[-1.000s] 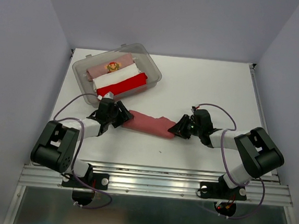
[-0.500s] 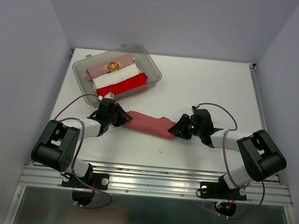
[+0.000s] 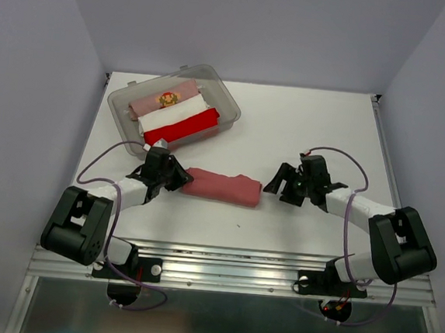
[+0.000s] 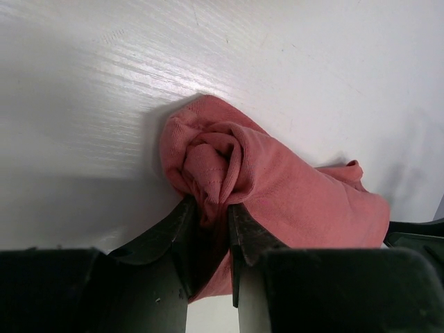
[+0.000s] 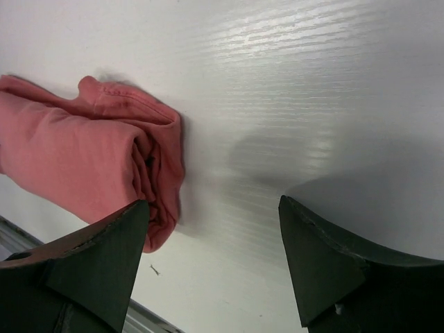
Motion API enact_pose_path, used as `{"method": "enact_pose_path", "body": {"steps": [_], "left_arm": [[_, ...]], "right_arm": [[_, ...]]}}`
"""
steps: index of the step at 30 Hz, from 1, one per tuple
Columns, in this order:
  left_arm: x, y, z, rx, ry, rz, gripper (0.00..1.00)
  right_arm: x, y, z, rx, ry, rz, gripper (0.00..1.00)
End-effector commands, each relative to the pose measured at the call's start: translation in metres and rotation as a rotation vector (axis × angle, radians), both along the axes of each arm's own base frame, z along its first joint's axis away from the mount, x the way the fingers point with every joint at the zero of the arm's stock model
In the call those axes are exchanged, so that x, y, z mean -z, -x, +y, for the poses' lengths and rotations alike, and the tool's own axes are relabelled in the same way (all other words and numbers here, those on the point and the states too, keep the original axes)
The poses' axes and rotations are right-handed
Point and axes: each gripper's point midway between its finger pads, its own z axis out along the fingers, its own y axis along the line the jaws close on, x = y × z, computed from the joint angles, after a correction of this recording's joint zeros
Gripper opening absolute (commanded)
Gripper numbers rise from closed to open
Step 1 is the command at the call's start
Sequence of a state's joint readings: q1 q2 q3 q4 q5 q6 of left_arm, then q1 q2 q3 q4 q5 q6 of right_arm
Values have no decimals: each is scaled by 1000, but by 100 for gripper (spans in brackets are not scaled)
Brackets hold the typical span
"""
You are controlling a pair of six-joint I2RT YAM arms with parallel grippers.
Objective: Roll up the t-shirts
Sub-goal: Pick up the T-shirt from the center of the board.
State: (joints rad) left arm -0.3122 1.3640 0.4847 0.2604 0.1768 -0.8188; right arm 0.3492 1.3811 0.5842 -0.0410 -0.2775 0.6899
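A dusty brick-red t-shirt (image 3: 222, 186) lies rolled into a log on the white table (image 3: 304, 127), between my two arms. My left gripper (image 3: 179, 177) is at the roll's left end. In the left wrist view it (image 4: 208, 208) is shut on a fold of the spiral end of the t-shirt (image 4: 277, 187). My right gripper (image 3: 275, 185) stands open a little to the right of the roll's other end, touching nothing. In the right wrist view, bare table shows in my right gripper (image 5: 214, 202) and the t-shirt (image 5: 76, 166) is at the left.
A clear plastic bin (image 3: 160, 81) at the back left holds a pale pink printed bundle (image 3: 154, 102), a white one (image 3: 172, 117) and a bright red one (image 3: 183, 128). A metal rail (image 3: 229, 272) runs along the near edge. Grey walls close in both sides and the back.
My right gripper has let go of the roll's right end, opened wide and drawn back to the right. My left gripper has closed on the left end.
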Motion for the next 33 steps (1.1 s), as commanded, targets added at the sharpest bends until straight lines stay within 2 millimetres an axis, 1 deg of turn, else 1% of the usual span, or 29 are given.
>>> {"method": "enact_pose_path", "body": {"steps": [1, 4, 8, 10, 12, 14, 17, 18, 19, 21, 22, 24, 25, 26, 28, 33], "left_arm": [[-6, 0, 3, 11, -25, -18, 0], [-6, -2, 2, 20, -31, -18, 0], [-3, -3, 1, 27, -32, -9, 0], [-3, -3, 0, 31, -35, -9, 0], [-3, -4, 0, 34, -35, -6, 0], [-2, -4, -1, 37, -35, -5, 0], [1, -4, -1, 40, -37, 6, 0], [1, -4, -1, 41, -38, 5, 0], [2, -4, -1, 42, -40, 9, 0], [2, -5, -2, 42, -38, 10, 0], [2, -5, -2, 43, -39, 8, 0], [3, -4, -1, 42, -39, 11, 0], [3, -4, -1, 42, -39, 11, 0], [3, -4, -1, 42, -39, 13, 0], [4, -3, -1, 43, -42, 17, 0], [4, -3, -1, 39, -42, 17, 0]], "right_arm": [[2, 1, 7, -86, 17, 22, 82], [-1, -1, 11, -112, 7, 3, 84], [-8, -2, 24, -131, -44, -23, 87], [-16, -6, 32, -137, -88, -82, 90], [-21, -4, 37, -132, -120, -106, 91], [-26, -9, 39, -124, -132, -125, 95], [-18, -12, 40, -127, -111, -80, 95], [-9, -12, 40, -134, -96, -56, 95], [-8, -12, 43, -143, -94, -48, 94], [-2, -14, 43, -126, -97, -35, 93], [1, -13, 47, -134, -102, -34, 92], [7, -13, 48, -132, -99, -9, 92], [16, -10, 50, -141, -89, 17, 91], [19, -10, 50, -140, -86, 24, 90], [25, -8, 54, -144, -81, 40, 88], [37, -4, 53, -119, -70, 74, 82]]}}
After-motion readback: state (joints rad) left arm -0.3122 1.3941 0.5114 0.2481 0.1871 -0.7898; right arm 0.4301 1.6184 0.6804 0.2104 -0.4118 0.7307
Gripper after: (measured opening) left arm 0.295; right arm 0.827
